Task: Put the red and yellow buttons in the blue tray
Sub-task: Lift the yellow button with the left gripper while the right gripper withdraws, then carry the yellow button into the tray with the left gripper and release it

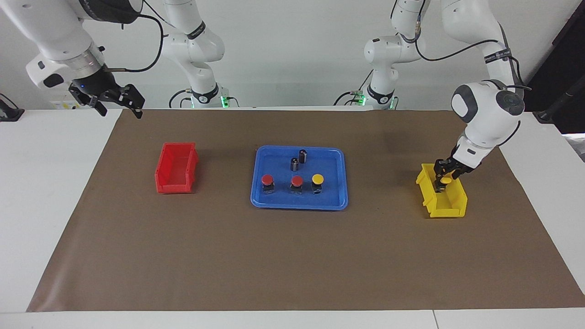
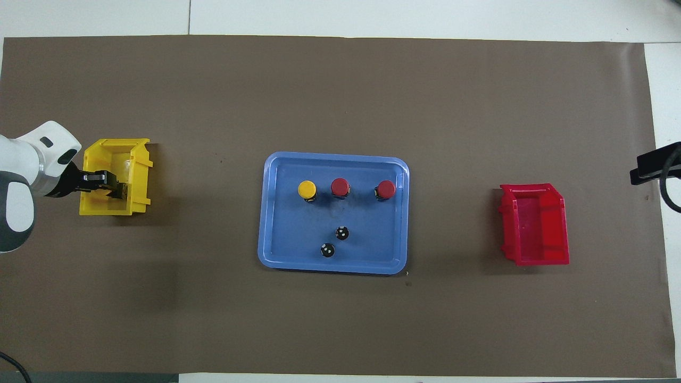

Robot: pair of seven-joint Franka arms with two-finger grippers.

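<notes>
Inside the blue tray (image 1: 336, 199), two red buttons (image 1: 267, 179) and a yellow button (image 1: 317, 178) stand in a row, with two dark cylinders (image 1: 298, 160) nearer the robots. Bare brown mat (image 1: 292, 260) lies between tray, red bin (image 1: 176, 167) and yellow bin (image 1: 445, 201).

Glossy moulded plastic: flat rectangular blue tray (image 1: 299, 203), small red bin (image 1: 176, 168); matt brown mat (image 1: 292, 260), probably paper.

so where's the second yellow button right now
In the facing view the yellow button is in the yellow bin at the left arm's end of the table, between the left gripper's fingers.
</notes>
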